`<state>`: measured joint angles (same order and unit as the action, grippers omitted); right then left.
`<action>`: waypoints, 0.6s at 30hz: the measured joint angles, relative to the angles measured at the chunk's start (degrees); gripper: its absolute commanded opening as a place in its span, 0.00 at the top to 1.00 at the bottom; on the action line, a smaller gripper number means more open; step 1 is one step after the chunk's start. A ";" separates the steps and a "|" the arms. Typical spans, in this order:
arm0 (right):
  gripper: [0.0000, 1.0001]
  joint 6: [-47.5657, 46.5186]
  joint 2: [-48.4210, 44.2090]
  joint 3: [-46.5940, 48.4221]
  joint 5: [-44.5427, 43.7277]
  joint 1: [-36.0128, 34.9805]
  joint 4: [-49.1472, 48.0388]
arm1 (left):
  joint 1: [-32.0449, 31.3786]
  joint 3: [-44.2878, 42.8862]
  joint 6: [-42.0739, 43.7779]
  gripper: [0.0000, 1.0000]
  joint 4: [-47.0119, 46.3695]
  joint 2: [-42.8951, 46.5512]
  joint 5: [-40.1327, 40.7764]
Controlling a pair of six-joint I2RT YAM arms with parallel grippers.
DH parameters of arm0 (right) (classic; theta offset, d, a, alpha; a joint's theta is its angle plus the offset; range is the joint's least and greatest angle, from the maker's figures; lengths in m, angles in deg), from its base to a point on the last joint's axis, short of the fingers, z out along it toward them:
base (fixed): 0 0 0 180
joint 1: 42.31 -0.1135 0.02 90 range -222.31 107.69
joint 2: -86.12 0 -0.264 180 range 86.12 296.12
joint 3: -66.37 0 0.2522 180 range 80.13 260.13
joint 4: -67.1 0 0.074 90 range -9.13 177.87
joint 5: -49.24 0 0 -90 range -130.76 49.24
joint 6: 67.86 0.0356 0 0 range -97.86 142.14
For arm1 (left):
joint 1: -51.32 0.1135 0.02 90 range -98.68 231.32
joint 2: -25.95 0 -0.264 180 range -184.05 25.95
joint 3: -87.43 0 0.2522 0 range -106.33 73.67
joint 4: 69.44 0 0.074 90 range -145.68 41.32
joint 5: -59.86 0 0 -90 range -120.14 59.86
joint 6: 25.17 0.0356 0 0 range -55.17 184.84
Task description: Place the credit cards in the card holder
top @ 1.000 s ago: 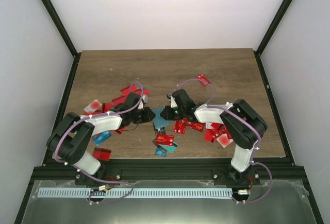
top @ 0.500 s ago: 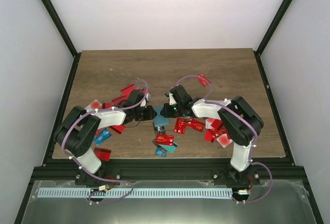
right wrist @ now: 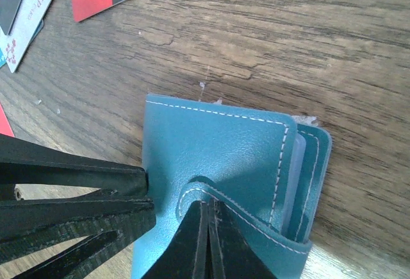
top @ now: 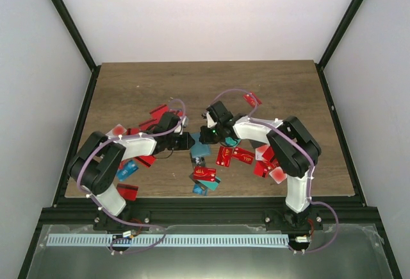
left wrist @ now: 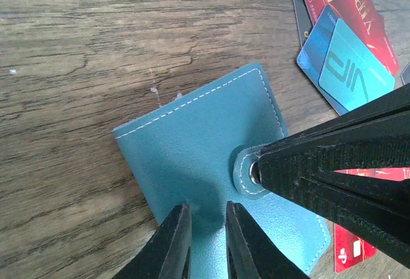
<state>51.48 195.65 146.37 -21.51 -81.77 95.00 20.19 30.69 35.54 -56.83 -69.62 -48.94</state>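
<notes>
Lying flat on the table (left wrist: 77, 67), the card holder (left wrist: 192, 157) sits between both arms; the right gripper (right wrist: 208, 228) is pressed together at the clasp tab (left wrist: 242, 177); the left gripper (left wrist: 206, 213) shows a narrow gap over the holder's edge, and it is not pinching. If those tips slip off the tab, or the holder slides, the flap will likely not lift; no credit cards (left wrist: 346, 67) would go in.

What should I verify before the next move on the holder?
1. Left gripper pinching the holder edge: not ok, its fingers stand apart.
2. Right gripper shut on the clasp tab: ok.
3. Clasp tab unsnapped: cannot tell.
4. Holder open for cards: not ok, it is folded shut.
5. Card in a gripper: not ok, the cards lie on the table.
</notes>
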 measured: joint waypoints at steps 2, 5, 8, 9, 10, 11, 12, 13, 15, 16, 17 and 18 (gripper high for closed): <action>0.99 -0.35 0.24 0.72 -0.20 -0.07 1.07 | 0.04 -0.02 0.44 0.82 -0.04 -0.17 -0.22; 0.99 -0.87 0.44 1.53 -0.63 -0.20 2.36 | 0.13 -0.07 1.03 0.78 -0.17 -0.33 -0.55; 0.99 -1.36 0.39 1.79 -1.20 -0.42 3.02 | 0.13 -0.04 1.20 0.73 -0.52 -0.35 -1.07; 0.99 -1.46 0.26 1.77 -1.36 -0.44 3.15 | 0.13 -0.04 1.20 0.72 -0.63 -0.28 -1.29; 0.99 -1.49 0.20 1.77 -1.40 -0.46 3.19 | 0.13 -0.04 1.16 0.71 -0.72 -0.17 -1.42; 0.99 -1.49 0.09 1.77 -1.42 -0.46 3.26 | 0.09 -0.04 1.22 0.70 -0.74 -0.07 -1.57; 0.98 -1.49 -0.09 1.75 -1.38 -0.46 3.37 | 0.07 -0.04 1.20 0.70 -0.79 -0.02 -1.66; 0.97 -1.51 -0.37 1.55 -1.33 -0.48 3.41 | 0.02 -0.04 1.27 0.70 -0.81 0.07 -1.73; 0.95 -1.49 -1.18 1.03 -1.29 -0.48 3.63 | 0.00 -0.13 1.29 0.70 -0.76 0.11 -1.84; 0.95 -1.49 -1.68 0.72 -1.33 -0.48 3.82 | -0.02 -0.28 1.29 0.70 -0.66 0.11 -1.86; 0.95 -1.49 -2.36 0.31 -1.42 -0.48 3.96 | -0.02 -0.48 1.31 0.71 -0.46 0.09 -1.88; 0.94 -1.44 -3.26 -0.15 -1.64 -0.48 4.28 | -0.04 -0.76 1.33 0.71 -0.37 0.02 -1.99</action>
<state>50.04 192.40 146.22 -23.15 -82.25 99.28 20.14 29.92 36.87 -57.20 -69.60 -50.93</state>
